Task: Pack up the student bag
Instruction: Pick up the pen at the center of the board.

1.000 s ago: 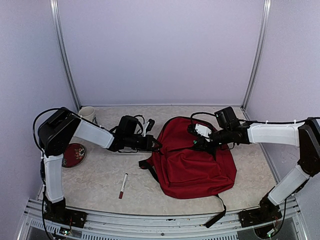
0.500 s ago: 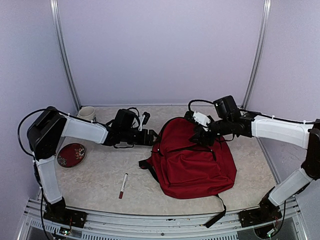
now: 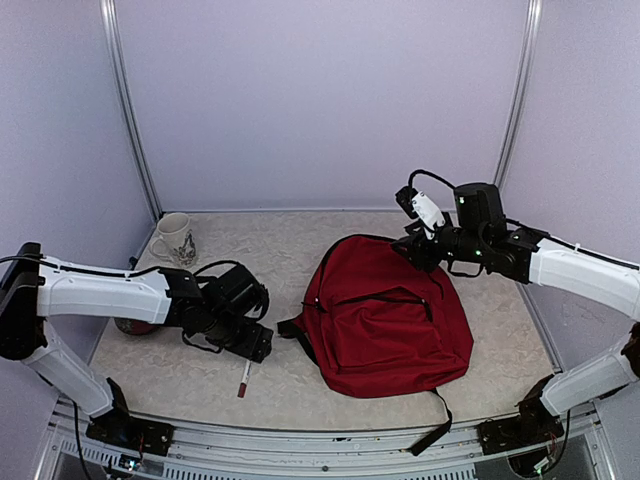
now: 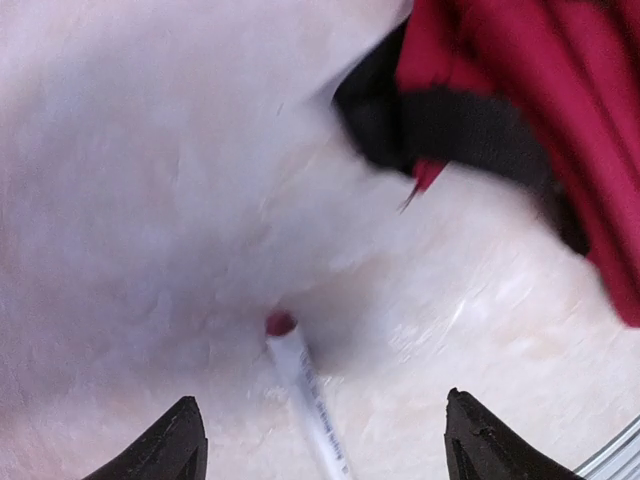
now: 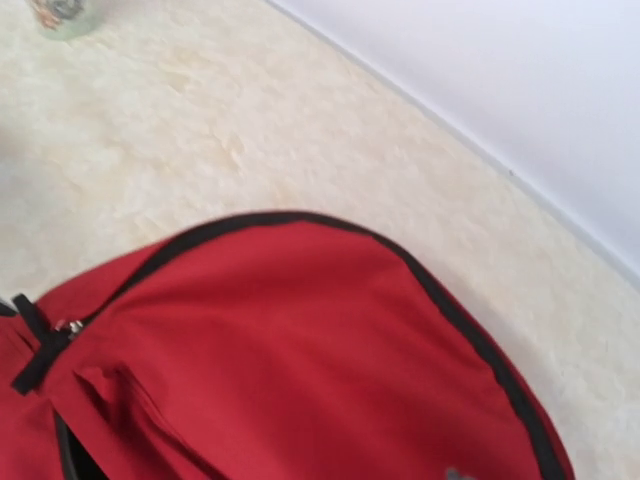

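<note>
Currently the student bag (image 3: 385,330) lies flat, centre-right in the top view: soft, limp, probably light; grip its black-piped top rim. My left pincer (image 4: 322,402) is released above a pen (image 4: 300,375); my right pincer (image 3: 412,250) hovers at that rim, state I cannot tell.

White links (image 3: 100,292), black joints (image 3: 480,210), black left gripper (image 4: 320,400)

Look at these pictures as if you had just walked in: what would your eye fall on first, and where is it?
The large dark-red fabric backpack dominates, lying right of centre on the pale table. Next comes the left gripper, open and low over a white marker pen with a red cap towards the near left. A white patterned ceramic mug stands in the far left corner.
</note>
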Motion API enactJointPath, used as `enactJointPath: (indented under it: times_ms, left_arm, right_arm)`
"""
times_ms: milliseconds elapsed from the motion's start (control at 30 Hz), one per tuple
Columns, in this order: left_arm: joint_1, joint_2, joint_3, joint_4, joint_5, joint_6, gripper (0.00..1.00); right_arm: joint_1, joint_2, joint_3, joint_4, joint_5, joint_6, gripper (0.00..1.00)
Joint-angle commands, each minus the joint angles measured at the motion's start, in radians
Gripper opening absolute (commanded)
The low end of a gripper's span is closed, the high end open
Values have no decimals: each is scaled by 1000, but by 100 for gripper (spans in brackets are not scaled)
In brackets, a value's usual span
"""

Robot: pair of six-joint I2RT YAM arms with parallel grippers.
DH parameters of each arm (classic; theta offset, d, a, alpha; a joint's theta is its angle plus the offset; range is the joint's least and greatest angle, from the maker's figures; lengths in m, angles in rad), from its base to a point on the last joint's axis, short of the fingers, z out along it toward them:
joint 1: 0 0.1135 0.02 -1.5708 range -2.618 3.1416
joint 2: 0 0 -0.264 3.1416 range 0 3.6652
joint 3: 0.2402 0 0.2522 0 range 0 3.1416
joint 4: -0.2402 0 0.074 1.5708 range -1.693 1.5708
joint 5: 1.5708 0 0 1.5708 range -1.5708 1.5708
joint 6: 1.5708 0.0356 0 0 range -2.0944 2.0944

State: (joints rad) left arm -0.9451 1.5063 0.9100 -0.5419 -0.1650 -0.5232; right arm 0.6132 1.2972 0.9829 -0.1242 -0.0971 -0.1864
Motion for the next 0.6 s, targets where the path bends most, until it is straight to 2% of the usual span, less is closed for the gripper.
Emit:
enactJointPath:
  times_ms: [0, 167, 300, 400, 567]
  left_arm:
    - [-35, -43, -78, -96, 11, -137, 79]
    - [-89, 23, -110, -64, 37, -156, 76]
    - [-92, 63, -124, -41, 50, -153, 57]
    - [-92, 69, -142, -26, 64, -151, 51]
    - [-89, 87, -159, -10, 71, -138, 27]
  right_arm:
    - [10, 15, -8, -6, 44, 39, 52]
    - [11, 7, -2, -28, 49, 44, 52]
    - [11, -19, -28, -19, 55, 44, 52]
    - [11, -32, -31, -20, 53, 38, 52]
    - [11, -39, -31, -9, 56, 21, 52]
